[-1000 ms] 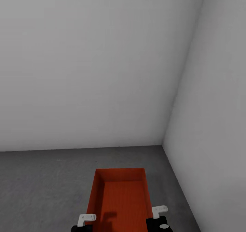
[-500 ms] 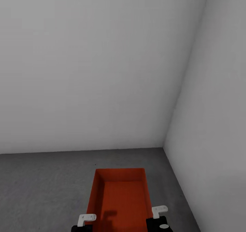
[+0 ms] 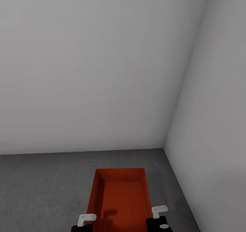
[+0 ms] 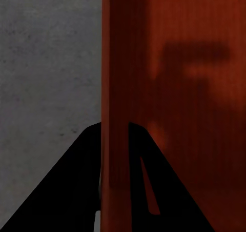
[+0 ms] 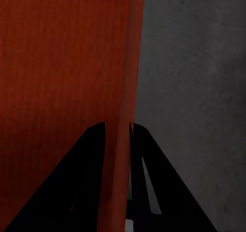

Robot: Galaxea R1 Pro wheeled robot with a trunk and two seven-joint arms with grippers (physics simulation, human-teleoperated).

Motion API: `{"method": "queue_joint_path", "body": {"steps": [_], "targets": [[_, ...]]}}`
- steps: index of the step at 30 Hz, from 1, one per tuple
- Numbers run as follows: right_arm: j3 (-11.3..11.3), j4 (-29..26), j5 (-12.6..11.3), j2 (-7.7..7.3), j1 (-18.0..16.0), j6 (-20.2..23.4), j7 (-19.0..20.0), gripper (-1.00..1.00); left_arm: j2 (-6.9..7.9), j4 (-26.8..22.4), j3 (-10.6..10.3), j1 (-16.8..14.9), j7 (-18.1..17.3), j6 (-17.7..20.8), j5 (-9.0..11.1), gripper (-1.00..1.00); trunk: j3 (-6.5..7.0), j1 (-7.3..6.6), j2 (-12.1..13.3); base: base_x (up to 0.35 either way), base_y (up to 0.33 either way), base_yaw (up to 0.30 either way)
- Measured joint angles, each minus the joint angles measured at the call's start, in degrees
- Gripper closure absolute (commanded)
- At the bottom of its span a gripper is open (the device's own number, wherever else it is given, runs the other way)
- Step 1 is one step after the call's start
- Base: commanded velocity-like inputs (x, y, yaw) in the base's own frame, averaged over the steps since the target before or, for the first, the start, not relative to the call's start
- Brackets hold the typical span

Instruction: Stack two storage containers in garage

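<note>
From the head camera, the robot is facing a corner of the garage, where two pale grey walls (image 3: pixel 102 71) are meeting above the dark concrete floor (image 3: pixel 41 184). An orange-red storage container (image 3: pixel 120 194) is being carried low in front of the trunk, open side up, its ribbed bottom showing and its far end pointing toward the corner. The left gripper (image 3: pixel 86 219) is sitting at the container's left wall and the right gripper (image 3: pixel 158 211) at its right wall, each showing a white bracket above a black body. In the left wrist view, the left gripper (image 4: pixel 114 155) is pinching the container's thin wall (image 4: pixel 115 88), one dark finger (image 4: pixel 77 186) pressing on the outside and the other on the inside, with the grey floor passing beneath. In the right wrist view, the right gripper (image 5: pixel 117 150) is doing the same on the opposite wall (image 5: pixel 130 62): its two black fingers (image 5: pixel 154 180) are closing tight on the orange edge, ribbed interior on one side and speckled concrete (image 5: pixel 195 88) on the other.
</note>
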Motion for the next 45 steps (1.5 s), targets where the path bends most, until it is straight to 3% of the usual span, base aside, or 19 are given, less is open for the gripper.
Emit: {"method": "queue_joint_path", "body": {"steps": [45], "targets": [[0.0, 0.0, 0.0, -0.02, 0.0, 0.0, 0.0, 1.00, -0.01, 0.0, 0.0, 0.0, 0.0, 0.0, 0.0, 1.00, 0.00, 0.00, 0.0, 0.002, 0.000, 0.000]]}}
